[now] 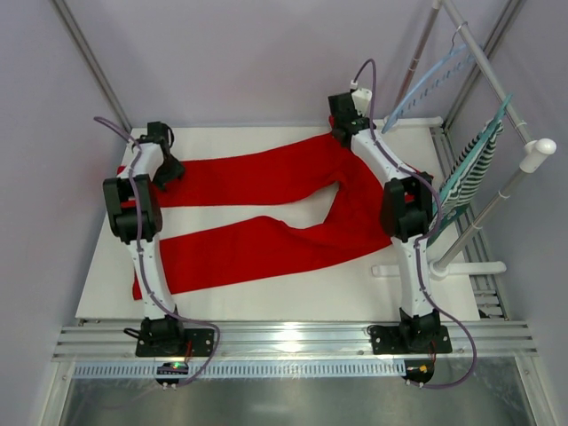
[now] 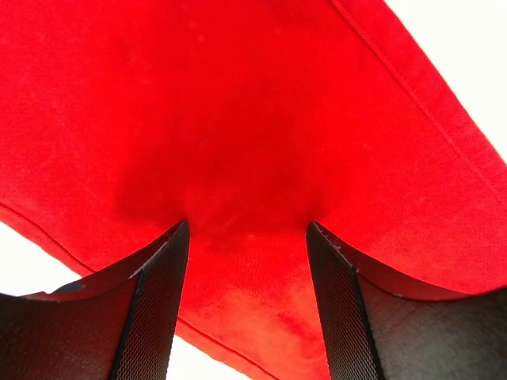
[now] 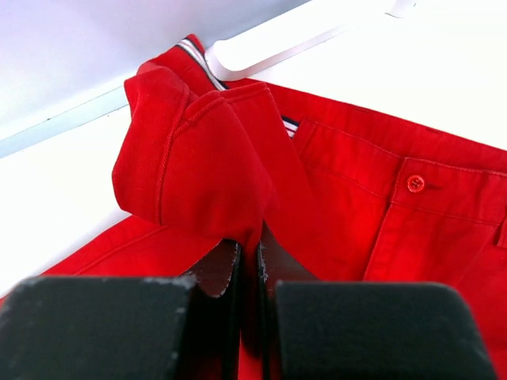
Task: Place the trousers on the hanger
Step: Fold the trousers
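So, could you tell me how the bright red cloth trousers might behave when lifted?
Probably floppy: the bright red cloth trousers bunch into a fold at the shut right gripper. Their long legs, lying flat, would likely trail. The matte weave probably resists slipping.

White left arm [image 1: 149,266] and right arm [image 1: 380,155], black joint blocks [image 1: 131,209], thin purple cables [image 1: 371,75], black base plates [image 1: 177,342], ribbed black fingers [image 2: 158,317]

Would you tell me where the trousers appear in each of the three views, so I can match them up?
Top external: trousers spread across the table, legs pointing left, waist at right.
Left wrist: a red leg fills the frame, open left jaws straddling it.
Right wrist: folded waistband at centre, pinched in the shut right jaws.
Shared landmark: the white table under the cloth.
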